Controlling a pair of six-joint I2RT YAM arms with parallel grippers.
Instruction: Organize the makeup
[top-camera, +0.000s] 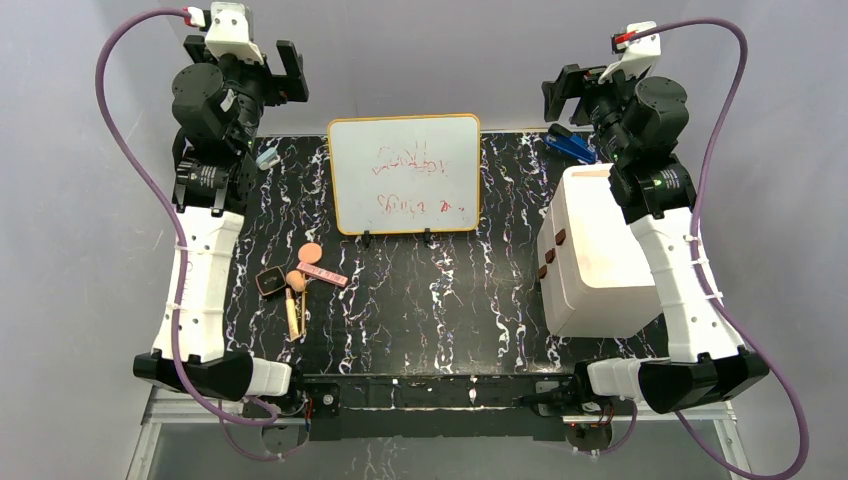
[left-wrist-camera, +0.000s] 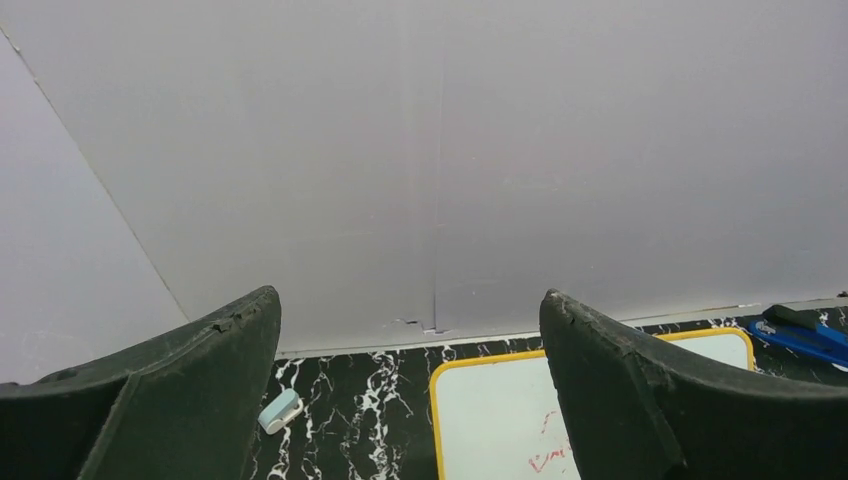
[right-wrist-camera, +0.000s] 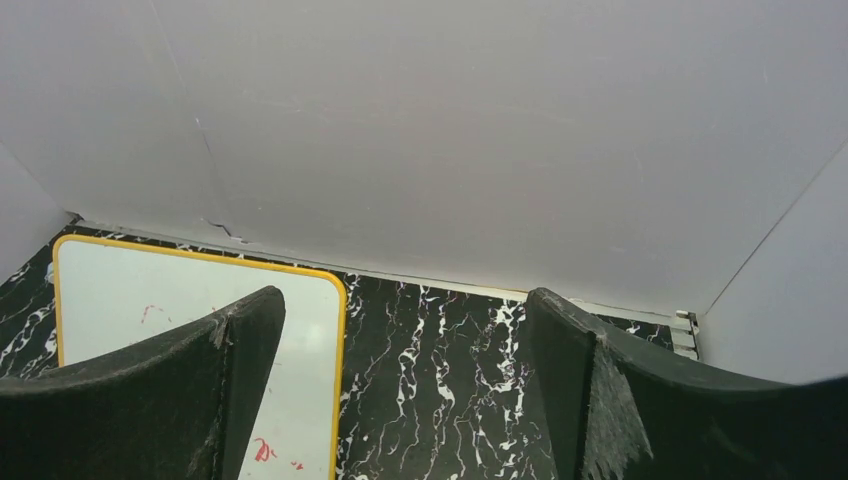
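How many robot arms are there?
2. The left arm runs along the table's left edge. The right arm runs along its right edge, beside the white box. None seem hidden.

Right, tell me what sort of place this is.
Probably a robotics lab test cell, not a home: a left arm and a right arm bolted to a black marbled table, plain grey walls boxing it in, and makeup staged on top.
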